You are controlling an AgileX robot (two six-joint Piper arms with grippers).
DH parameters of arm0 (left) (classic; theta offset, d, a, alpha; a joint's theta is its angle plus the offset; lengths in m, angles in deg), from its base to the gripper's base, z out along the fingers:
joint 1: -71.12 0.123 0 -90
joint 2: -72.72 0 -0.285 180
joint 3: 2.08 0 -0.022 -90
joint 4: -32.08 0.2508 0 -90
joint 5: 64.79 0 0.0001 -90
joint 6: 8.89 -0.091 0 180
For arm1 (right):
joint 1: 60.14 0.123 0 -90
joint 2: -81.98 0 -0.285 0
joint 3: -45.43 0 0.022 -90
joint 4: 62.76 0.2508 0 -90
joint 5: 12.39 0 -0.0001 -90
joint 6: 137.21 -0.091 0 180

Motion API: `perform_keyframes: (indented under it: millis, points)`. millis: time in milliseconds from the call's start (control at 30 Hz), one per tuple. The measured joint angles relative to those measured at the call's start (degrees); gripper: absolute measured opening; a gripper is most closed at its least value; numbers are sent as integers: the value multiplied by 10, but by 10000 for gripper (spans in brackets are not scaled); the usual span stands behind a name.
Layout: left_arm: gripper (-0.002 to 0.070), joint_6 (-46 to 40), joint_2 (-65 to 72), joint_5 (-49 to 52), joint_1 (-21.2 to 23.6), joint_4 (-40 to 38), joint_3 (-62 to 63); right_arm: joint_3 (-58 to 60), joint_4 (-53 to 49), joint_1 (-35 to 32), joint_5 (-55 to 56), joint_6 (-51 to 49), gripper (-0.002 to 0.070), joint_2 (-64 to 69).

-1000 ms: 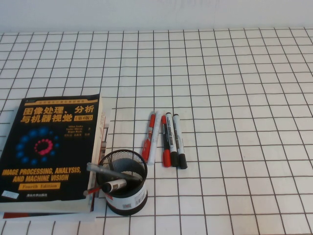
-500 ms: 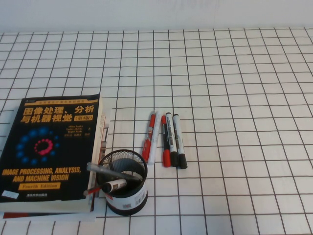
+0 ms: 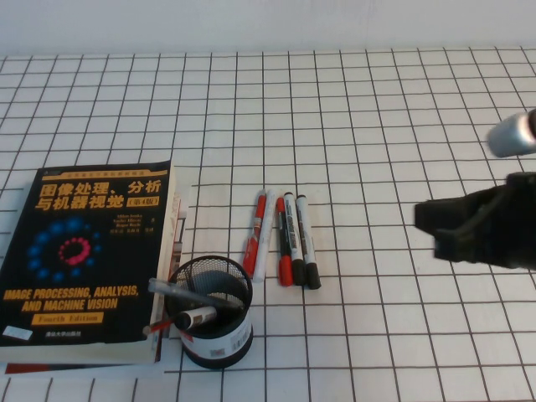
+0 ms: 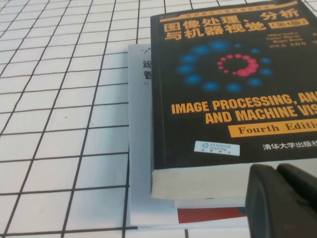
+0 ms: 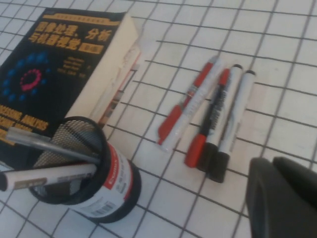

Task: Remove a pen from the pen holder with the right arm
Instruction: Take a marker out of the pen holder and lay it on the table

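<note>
**Right pincer closed and empty, well apart from pen holder**

We find the black mesh pen holder [image 3: 211, 311] standing at the near left of the gridded surface [image 3: 377, 117], just beside the book [image 3: 84, 260]. A grey pen [image 3: 186, 292] and a white marker [image 3: 198, 317] lean inside it. The right pincer [image 3: 429, 224] hangs at the right side, fingers together and holding nothing, well apart from the holder. Five loose markers [image 3: 283, 239] lie between the two. The left pincer [image 4: 276, 173], fingers together, sits short of the book's near edge.
</note>
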Motion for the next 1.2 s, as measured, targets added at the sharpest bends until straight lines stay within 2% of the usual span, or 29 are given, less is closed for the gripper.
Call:
perform_keyframes:
  millis: [267, 467, 567, 700, 867, 1000, 1200]
  points:
    - [-4, 0, 0, 0, 0, 0, 0, -6, 4, 227, 181, 4, -16, 65]
    - [-4, 0, 0, 0, 0, 0, 0, -1, -5, 340, 291, 7, -9, 102]
    - [-4, 0, 0, 0, 0, 0, 0, 24, -38, 390, 366, 7, 23, 112]
    - [-4, 0, 0, 0, 0, 0, 0, 71, -91, 447, 502, -9, 104, 128]
    - [-4, 0, 0, 0, 0, 0, 0, 121, -165, 483, 642, -83, 265, 161]
    - [-4, 0, 0, 0, 0, 0, 0, 128, -222, 484, 676, -139, 376, 194]
    - [-4, 0, 0, 0, 0, 0, 0, 128, -274, 485, 742, -164, 411, 251]
